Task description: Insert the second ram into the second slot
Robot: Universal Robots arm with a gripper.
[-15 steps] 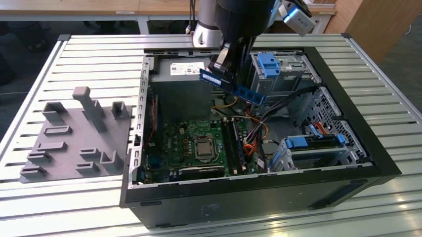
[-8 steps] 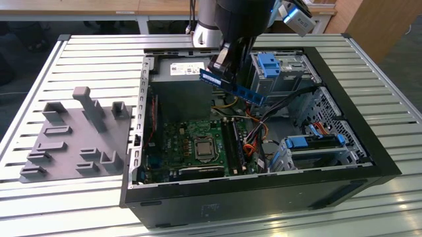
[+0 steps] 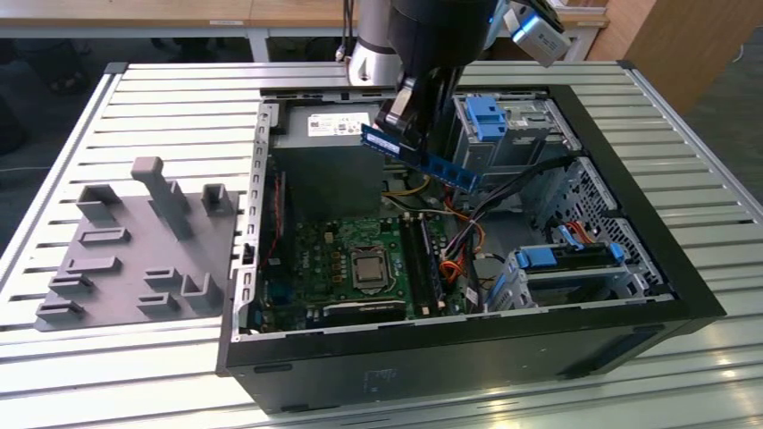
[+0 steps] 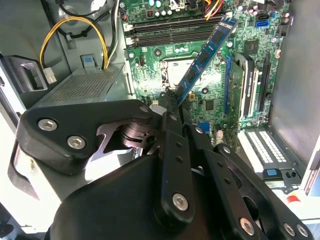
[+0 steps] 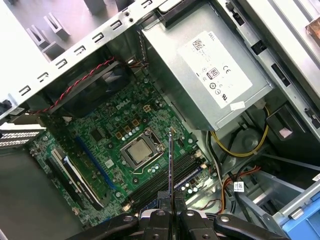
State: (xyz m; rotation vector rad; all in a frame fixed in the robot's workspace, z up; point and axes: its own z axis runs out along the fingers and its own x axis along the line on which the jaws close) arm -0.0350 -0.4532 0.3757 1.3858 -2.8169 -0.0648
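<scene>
Gripping the second ram [image 3: 448,170] near its middle with fingers [image 4: 175,145] clamped shut on it. Held tilted in mid-air at the upper centre of the exterior view, above the open computer case [image 3: 477,349] and clear of the motherboard [image 3: 322,259]. Seen edge-on in the first wrist view, crossing the memory slots [image 5: 190,170] beside the processor socket [image 5: 140,152]. Not yet seated in any slot.
</scene>
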